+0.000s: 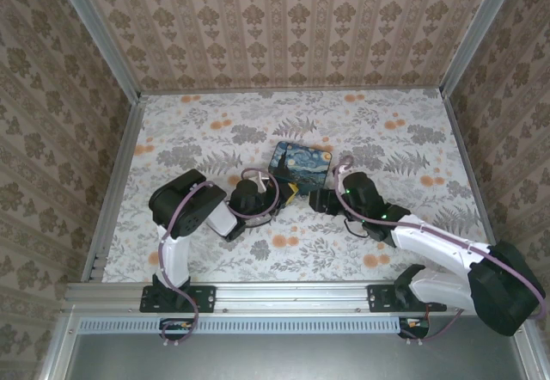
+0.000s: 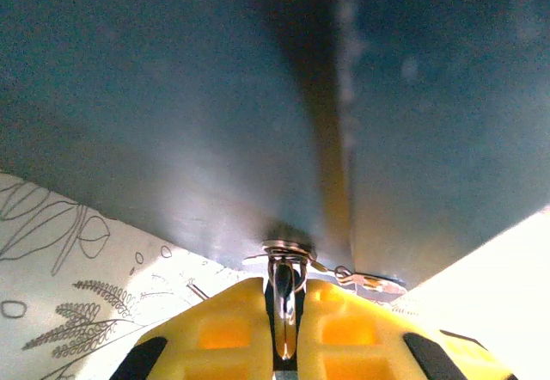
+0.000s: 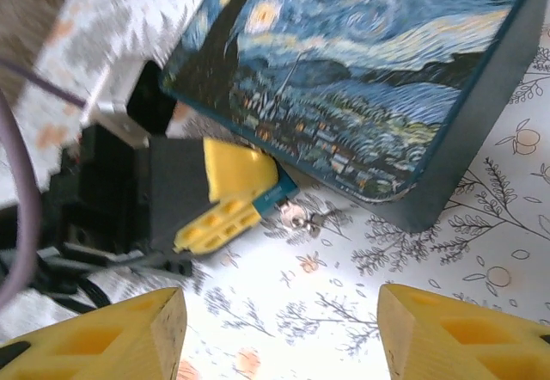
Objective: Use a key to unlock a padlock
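My left gripper is shut on the small padlock, a shiny metal sliver between its yellow fingers, hard against the side of the night-sky box. From the right wrist, the padlock looks bluish, sticking out of the left gripper's fingers. The tiny key hangs on a ring just past the padlock, by the box's near corner; from the left wrist the key hangs off to the right. My right gripper is open, a short way back from the key, nothing in it.
The box sits mid-floor with the left gripper at its near edge and the right gripper at its near right corner. Patterned walls close in three sides. Purple cables loop over both wrists.
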Controlling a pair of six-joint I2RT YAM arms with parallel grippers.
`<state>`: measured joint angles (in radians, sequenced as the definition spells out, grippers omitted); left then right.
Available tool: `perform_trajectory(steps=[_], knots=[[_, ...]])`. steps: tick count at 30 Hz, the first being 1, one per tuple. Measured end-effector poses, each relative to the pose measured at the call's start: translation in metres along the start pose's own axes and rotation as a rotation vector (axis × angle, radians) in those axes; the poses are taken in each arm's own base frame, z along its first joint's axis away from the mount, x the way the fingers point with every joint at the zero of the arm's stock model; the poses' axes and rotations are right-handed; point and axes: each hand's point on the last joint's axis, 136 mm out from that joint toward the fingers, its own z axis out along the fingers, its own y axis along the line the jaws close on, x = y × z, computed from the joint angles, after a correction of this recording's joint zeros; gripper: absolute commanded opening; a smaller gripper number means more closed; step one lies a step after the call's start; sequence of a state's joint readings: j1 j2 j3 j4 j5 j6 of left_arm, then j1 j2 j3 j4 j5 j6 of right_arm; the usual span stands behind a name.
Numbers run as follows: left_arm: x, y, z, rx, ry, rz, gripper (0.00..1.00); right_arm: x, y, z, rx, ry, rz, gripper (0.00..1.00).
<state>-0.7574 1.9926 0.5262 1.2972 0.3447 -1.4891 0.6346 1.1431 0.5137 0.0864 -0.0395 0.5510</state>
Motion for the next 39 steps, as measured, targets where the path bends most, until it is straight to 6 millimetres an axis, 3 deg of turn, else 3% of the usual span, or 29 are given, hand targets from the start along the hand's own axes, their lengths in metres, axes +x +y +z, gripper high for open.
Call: perform_trajectory(steps=[10, 25, 34, 39], knots=[[0.000, 0.000, 0.000, 0.003, 0.000, 0.001, 0.00, 0.039, -0.002, 0.032, 0.192, 0.136, -0.380, 0.55], [0.000, 0.000, 0.000, 0.004, 0.011, -0.001, 0.00, 0.032, -0.008, 0.059, 0.345, 0.142, -0.589, 0.50], [0.000, 0.000, 0.000, 0.007, 0.011, 0.000, 0.00, 0.024, -0.009, 0.077, 0.402, 0.146, -0.631, 0.38], [-0.001, 0.000, 0.000, 0.008, 0.008, 0.000, 0.00, 0.018, -0.006, 0.084, 0.414, 0.143, -0.642, 0.16]])
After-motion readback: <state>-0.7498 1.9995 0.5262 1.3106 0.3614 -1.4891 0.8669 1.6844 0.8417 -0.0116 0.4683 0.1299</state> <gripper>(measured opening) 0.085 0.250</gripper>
